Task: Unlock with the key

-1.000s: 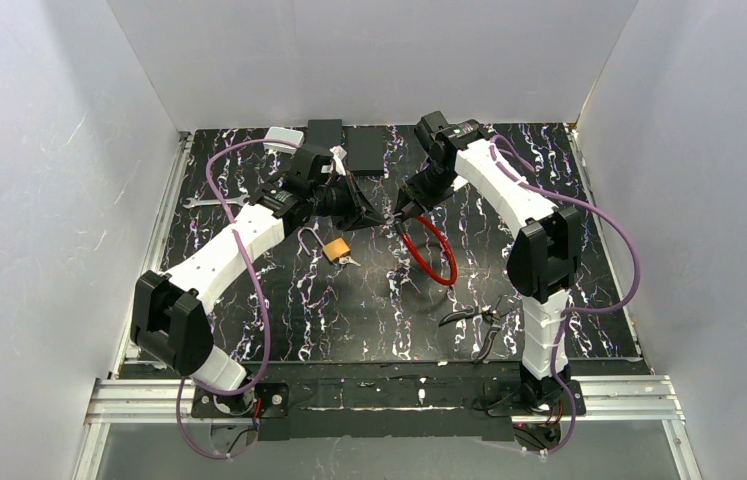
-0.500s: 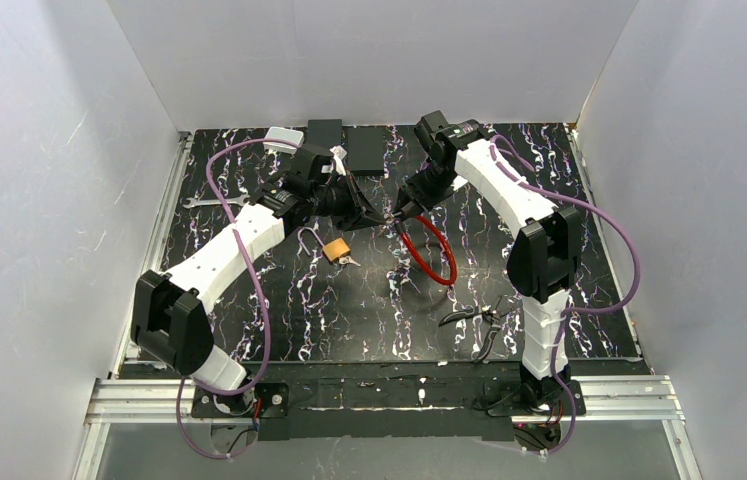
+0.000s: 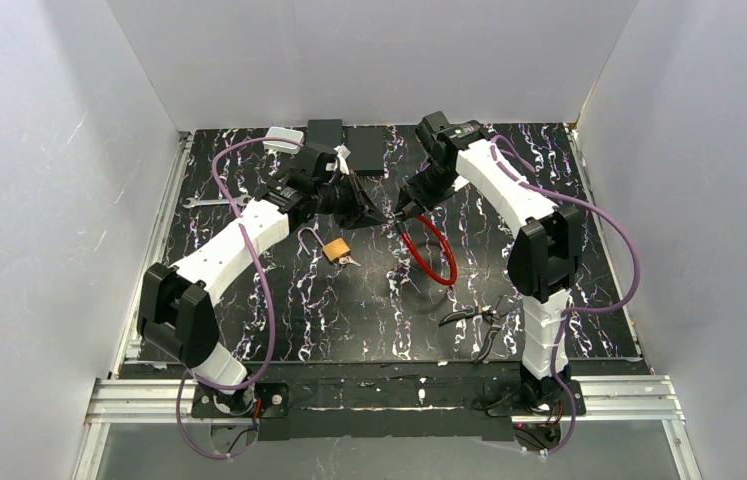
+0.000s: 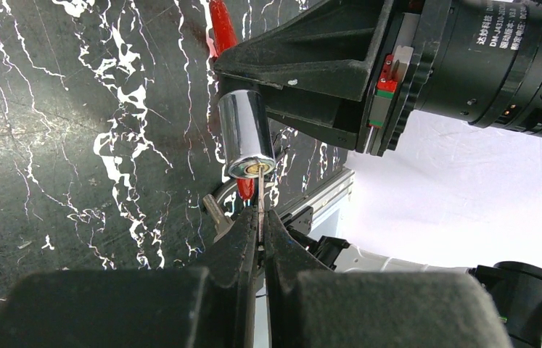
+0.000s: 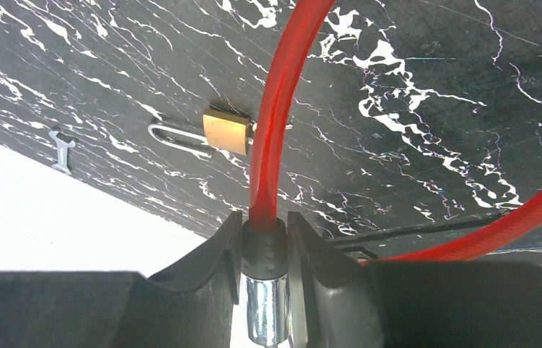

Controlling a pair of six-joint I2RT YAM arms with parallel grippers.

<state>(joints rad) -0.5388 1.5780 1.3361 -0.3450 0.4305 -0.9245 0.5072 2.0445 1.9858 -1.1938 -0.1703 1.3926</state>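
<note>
The lock is a red cable (image 5: 275, 123) ending in a chrome cylinder (image 4: 247, 134) with a black collar (image 5: 264, 246). My right gripper (image 5: 264, 232) is shut on that collar and holds the cylinder above the table. My left gripper (image 4: 261, 217) is shut on a thin metal key (image 4: 260, 194). The key's tip sits in the keyhole on the cylinder's end face. In the top view both grippers meet tip to tip, left gripper (image 3: 374, 214) and right gripper (image 3: 404, 212), with the cable loop (image 3: 439, 255) hanging down to the table. The pliers on the table show beside the left fingers.
A brass padlock (image 3: 337, 247) with a key in it lies on the dark marbled table below the grippers. Pliers (image 3: 479, 320) lie near the right arm's base. Two black boxes (image 3: 364, 148) and a white object (image 3: 284, 140) stand at the back edge, a wrench (image 3: 211, 203) at the left.
The left arm's elbow and forearm have swung a little to the right and its wrist has turned slightly. Its gripper stays at the cylinder. The right arm has not moved.
</note>
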